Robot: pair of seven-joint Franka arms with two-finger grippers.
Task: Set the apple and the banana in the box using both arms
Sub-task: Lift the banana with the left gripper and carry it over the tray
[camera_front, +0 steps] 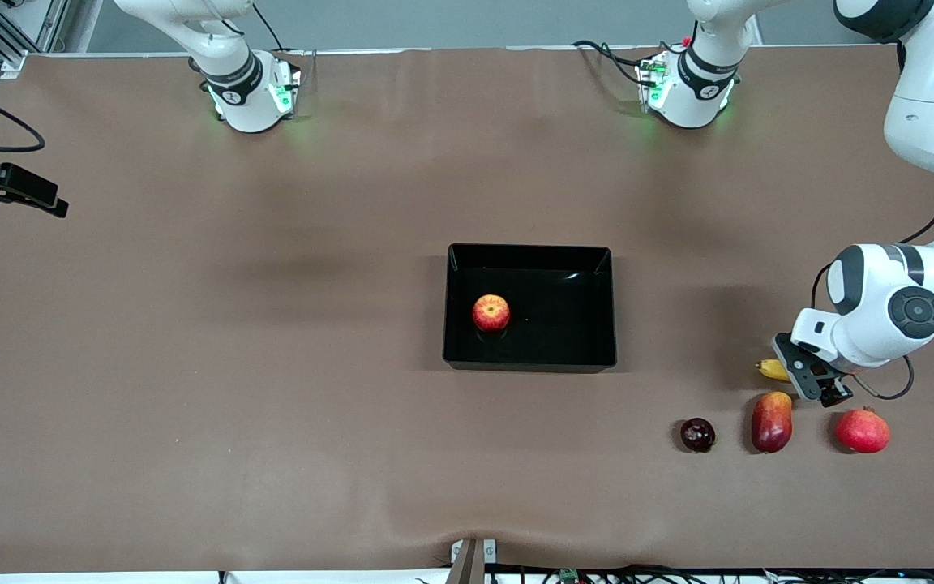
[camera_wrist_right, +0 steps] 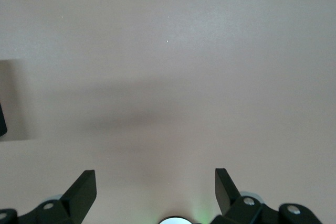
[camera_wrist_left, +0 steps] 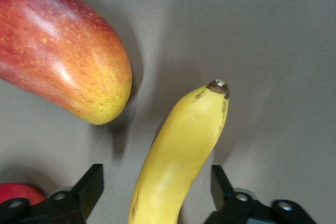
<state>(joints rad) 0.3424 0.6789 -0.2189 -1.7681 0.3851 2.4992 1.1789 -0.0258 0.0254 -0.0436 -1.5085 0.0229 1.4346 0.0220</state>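
Observation:
The red apple [camera_front: 490,313] lies inside the black box [camera_front: 532,246] at the middle of the table. The yellow banana [camera_front: 772,370] lies on the table toward the left arm's end, mostly hidden under the left hand in the front view. My left gripper [camera_front: 814,381] is down over it and open. In the left wrist view the banana [camera_wrist_left: 178,156] runs between the two spread fingers of that gripper [camera_wrist_left: 155,170], with a gap on each side. My right arm waits drawn back; its gripper [camera_wrist_right: 155,174] is open and empty over bare table.
A red-orange mango [camera_front: 771,421] lies close beside the banana, nearer to the front camera; it also shows in the left wrist view [camera_wrist_left: 58,51]. A pomegranate [camera_front: 862,431] and a small dark-maroon fruit [camera_front: 697,434] flank the mango. My black right gripper hangs high over the table at the right arm's end.

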